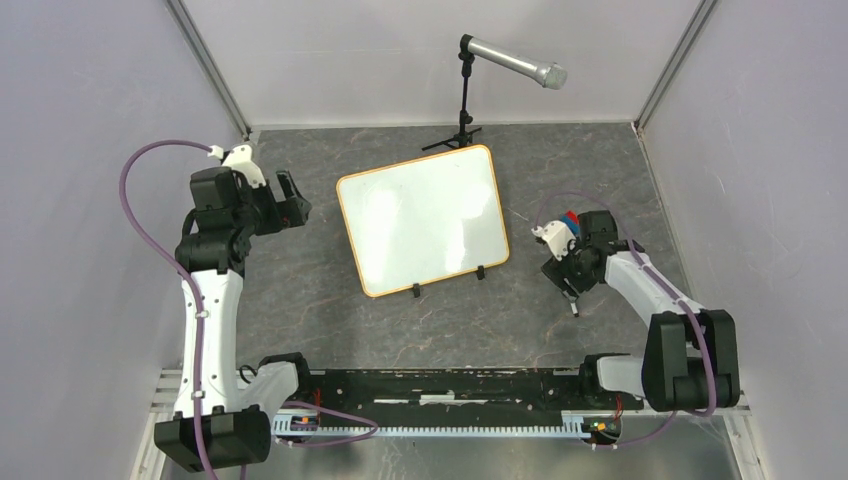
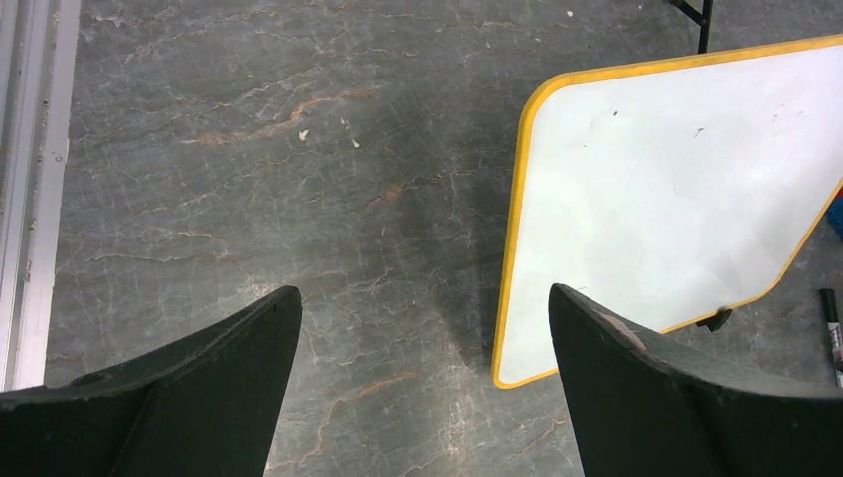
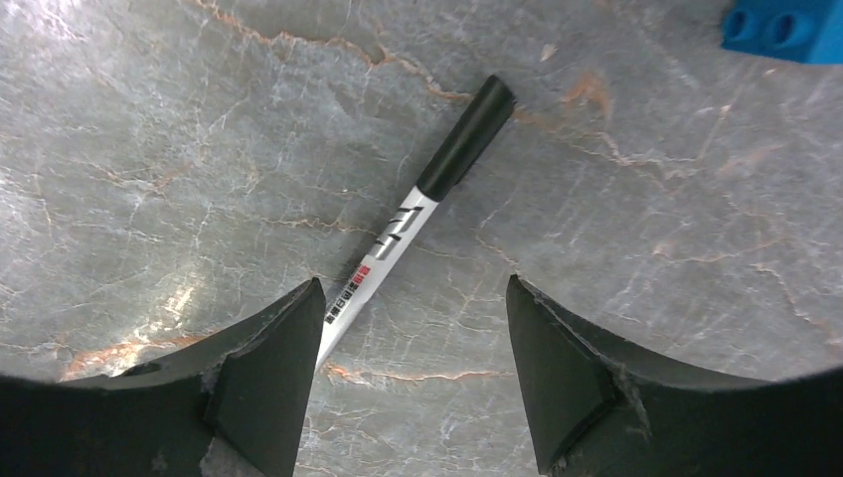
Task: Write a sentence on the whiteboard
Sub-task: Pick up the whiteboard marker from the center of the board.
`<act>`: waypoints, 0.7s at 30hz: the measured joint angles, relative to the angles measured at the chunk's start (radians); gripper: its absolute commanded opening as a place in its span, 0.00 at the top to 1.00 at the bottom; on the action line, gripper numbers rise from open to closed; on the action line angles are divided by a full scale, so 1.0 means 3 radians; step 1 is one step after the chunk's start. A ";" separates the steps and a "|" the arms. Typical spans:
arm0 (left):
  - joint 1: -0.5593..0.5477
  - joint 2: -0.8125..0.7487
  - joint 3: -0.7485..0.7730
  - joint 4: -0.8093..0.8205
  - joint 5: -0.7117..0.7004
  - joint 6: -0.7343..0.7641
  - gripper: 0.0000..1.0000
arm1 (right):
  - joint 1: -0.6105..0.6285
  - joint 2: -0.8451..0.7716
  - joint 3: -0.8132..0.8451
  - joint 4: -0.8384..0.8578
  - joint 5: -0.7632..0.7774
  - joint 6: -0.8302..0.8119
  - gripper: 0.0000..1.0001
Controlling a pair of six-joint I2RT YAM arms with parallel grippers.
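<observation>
The whiteboard lies flat in the middle of the table, white with an orange rim and two black clip feet at its near edge. Its surface is blank; no sentence shows on it. It also shows in the left wrist view. A black-capped marker lies on the table to the right of the board. My right gripper is open just above it, with the marker's barrel end beside the left finger. My left gripper is open and empty, above the table left of the board's left edge.
A microphone on a small black stand stands behind the board's far edge. A blue and red block sits by my right wrist; its blue part shows in the right wrist view. Grey walls close the table in.
</observation>
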 measured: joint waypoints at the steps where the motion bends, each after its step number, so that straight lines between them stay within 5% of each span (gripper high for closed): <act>1: 0.0001 -0.0001 0.0000 0.0005 -0.0001 0.0000 0.00 | -0.0004 0.0023 -0.0022 0.0006 0.0001 0.0000 0.30; 8: 0.0000 -0.0075 -0.0020 0.0046 -0.0008 0.0000 0.00 | -0.0004 0.0172 -0.0113 0.0123 -0.0017 0.0029 0.53; 11: 0.0000 -0.0106 -0.0022 0.0042 0.0015 0.0004 0.00 | -0.0003 0.0233 -0.0088 0.0164 -0.0058 0.0043 0.83; 14: -0.0018 -0.0079 -0.0006 -0.0010 0.0093 0.0062 0.00 | -0.0003 0.0303 -0.0041 0.0195 -0.0089 0.0074 1.00; 21: -0.0123 0.0045 0.0126 -0.0329 0.0467 0.0506 0.00 | -0.0006 0.0301 0.0175 -0.0048 -0.0299 -0.0039 1.00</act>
